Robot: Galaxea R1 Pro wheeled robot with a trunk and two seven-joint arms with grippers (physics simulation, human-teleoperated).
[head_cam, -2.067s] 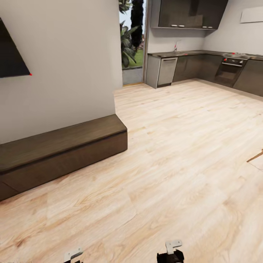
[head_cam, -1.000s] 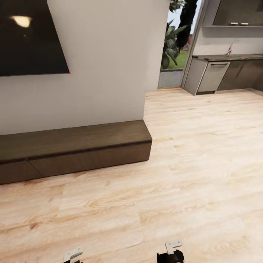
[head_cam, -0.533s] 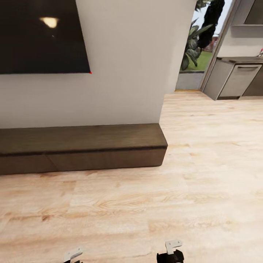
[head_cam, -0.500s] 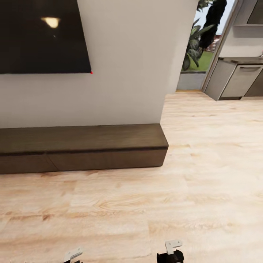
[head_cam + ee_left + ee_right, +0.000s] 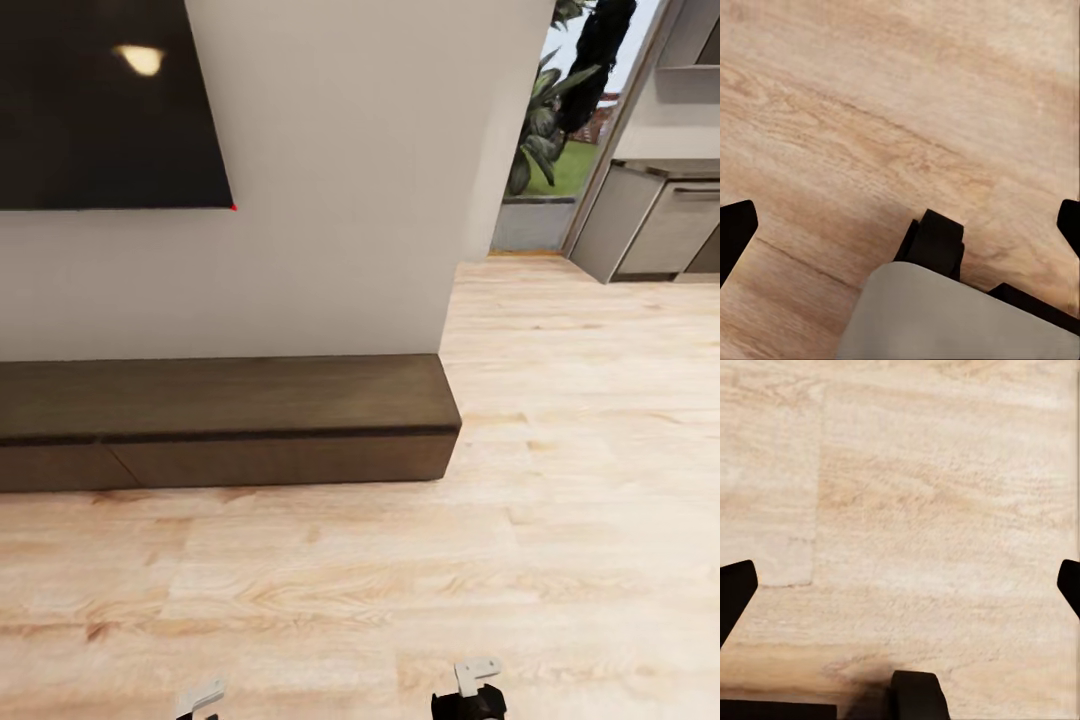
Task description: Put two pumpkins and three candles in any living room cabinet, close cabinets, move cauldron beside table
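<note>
Dark-brown wood cabinet (image 5: 225, 420) sits closed against the white wall, its left end cut off by my head view's edge. Both my left gripper (image 5: 900, 225) and right gripper (image 5: 900, 585) hang spread wide, empty, over bare floor (image 5: 400, 580).

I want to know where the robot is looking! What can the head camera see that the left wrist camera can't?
Head view alone: the long dark cabinet with its drawers shut, the white wall, a black screen, plants through a doorway, and grey kitchen units.

Left wrist view alone: the left pincer close up, its fingertips spread wide, holding nothing.

Both: the pale wooden floor.
</note>
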